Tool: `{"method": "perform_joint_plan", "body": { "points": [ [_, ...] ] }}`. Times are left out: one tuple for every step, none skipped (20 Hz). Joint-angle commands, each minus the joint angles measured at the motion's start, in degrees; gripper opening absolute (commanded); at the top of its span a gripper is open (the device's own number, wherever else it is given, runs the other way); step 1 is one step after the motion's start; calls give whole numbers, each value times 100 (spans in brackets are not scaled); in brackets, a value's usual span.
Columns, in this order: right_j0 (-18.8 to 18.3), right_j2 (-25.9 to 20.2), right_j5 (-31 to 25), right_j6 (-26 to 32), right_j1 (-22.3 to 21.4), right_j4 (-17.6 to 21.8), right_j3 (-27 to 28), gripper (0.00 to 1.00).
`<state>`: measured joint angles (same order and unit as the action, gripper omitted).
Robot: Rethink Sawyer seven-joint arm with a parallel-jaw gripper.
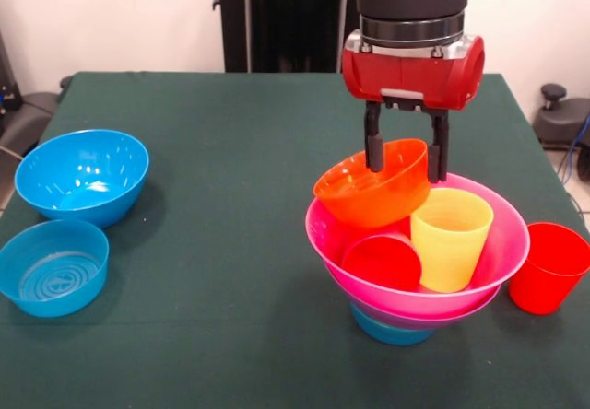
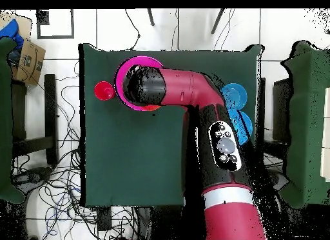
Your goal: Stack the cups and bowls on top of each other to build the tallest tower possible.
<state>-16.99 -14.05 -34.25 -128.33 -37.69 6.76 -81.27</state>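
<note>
The tower stands right of centre in the front view: a small blue bowl (image 1: pixel 392 329) at its base, a purple rim above it, then the wide pink bowl (image 1: pixel 502 243). Inside the pink bowl are a yellow cup (image 1: pixel 450 237) upright and a red cup (image 1: pixel 382 263). My gripper (image 1: pixel 405 165) is open around the rim of the small orange bowl (image 1: pixel 369 191), which lies tilted over the pink bowl's back edge. A second red cup (image 1: pixel 548 267) stands on the table to the right. In the overhead view the arm hides most of the pink bowl (image 2: pixel 126 64).
Two blue bowls sit at the table's left in the front view, a deep one (image 1: pixel 83 176) and a shallower one (image 1: pixel 53 267) in front of it. In the overhead view they show as blue bowls (image 2: pixel 233 95) beside the arm. No lime green bowl shows.
</note>
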Motion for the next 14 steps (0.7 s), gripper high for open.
{"method": "perform_joint_plan", "body": {
  "points": [
    [198, 8, 546, -652, 528, 4, -341, 100],
    [218, 20, 579, -663, 562, -1, -310, 100],
    [238, 35, 597, -669, 589, -7, -284, 100],
    [254, 52, 609, -671, 609, -9, -262, 100],
    [269, 68, 620, -671, 630, -14, -249, 100],
    [285, 83, 631, -671, 650, -19, -237, 100],
    [300, 101, 654, -666, 673, -21, -232, 100],
    [302, 109, 669, -654, 693, -16, -231, 100],
    [305, 117, 685, -641, 714, -11, -230, 100],
    [303, 122, 709, -628, 740, -6, -231, 100],
    [306, 137, 725, -615, 761, 6, -227, 100],
    [307, 149, 749, -608, 781, 15, -231, 100],
    [312, 168, 762, -607, 782, 25, -247, 100],
    [317, 185, 771, -597, 792, 35, -252, 100]
  ]
}}
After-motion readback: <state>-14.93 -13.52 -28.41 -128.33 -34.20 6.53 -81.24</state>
